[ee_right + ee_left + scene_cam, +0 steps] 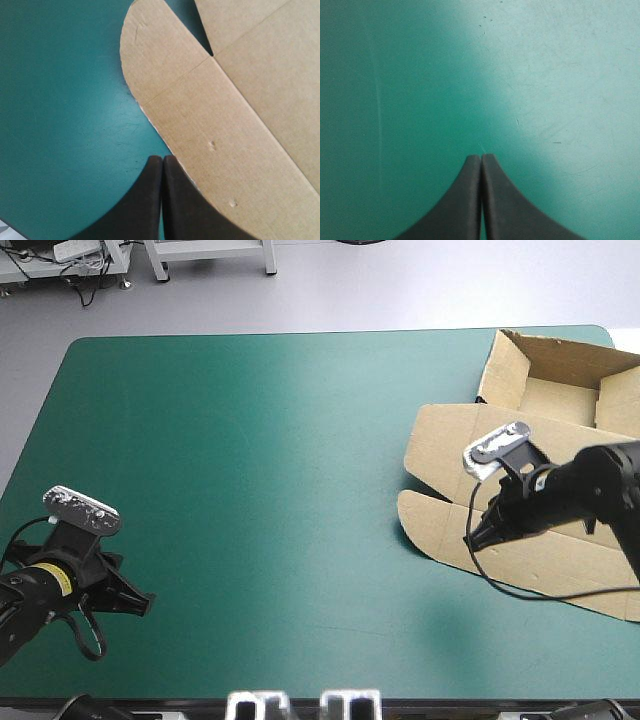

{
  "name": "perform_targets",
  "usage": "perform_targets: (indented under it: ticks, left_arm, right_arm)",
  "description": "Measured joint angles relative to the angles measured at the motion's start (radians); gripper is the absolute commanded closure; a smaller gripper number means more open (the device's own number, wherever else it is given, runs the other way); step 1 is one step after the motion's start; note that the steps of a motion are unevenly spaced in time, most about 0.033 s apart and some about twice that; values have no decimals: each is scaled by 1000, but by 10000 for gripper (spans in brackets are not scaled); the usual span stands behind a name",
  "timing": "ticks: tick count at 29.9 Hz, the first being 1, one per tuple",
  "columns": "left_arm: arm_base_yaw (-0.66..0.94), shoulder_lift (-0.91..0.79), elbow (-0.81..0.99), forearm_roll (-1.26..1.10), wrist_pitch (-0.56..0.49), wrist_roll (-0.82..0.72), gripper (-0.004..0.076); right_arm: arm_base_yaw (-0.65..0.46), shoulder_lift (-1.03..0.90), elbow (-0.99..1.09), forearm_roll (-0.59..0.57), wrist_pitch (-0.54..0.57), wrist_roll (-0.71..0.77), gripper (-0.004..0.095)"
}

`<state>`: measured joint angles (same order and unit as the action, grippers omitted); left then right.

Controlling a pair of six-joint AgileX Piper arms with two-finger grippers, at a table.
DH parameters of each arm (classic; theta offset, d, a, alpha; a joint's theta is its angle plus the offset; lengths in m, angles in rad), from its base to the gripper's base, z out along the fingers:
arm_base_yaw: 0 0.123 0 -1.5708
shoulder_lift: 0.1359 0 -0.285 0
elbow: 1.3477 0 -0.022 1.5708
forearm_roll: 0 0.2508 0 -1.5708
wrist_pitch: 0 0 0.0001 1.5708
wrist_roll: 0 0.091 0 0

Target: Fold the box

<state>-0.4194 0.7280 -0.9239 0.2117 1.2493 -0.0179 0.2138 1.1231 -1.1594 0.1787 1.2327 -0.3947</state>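
Two pincers, both closed tight, empty. Right pincer (476,537) sits at the flat lid edge of the brown box (445,445), beside its rounded flap (150,55), likely to pry it up. Left pincer (138,602) sits well clear of the box, over bare teal-green desk (250,460).

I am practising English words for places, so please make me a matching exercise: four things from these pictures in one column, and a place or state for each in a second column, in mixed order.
Things:
1. left hand
2. right hand
3. walls
4. rounded flap

Places or states:
A. flat on the cover
B. raised, near the table's far right corner
C. shut, over bare cover
D. shut, tip at the box's edge

Pairs: 1-C, 2-D, 3-B, 4-A
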Motion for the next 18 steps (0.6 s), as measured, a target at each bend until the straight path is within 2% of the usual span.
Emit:
perform_targets:
  ticks: [4,9,18]
  left_arm:
    - [0,0,0,0,0,0,734]
    - [0,-4,0,-40,0,10,734]
    - [0,-70,0,-76,0,27,734]
  right_arm:
    - [0,-117,119,0,-61,10,932]
    - [0,-233,230,-2,-78,13,932]
    - [0,-290,296,-19,-106,20,932]
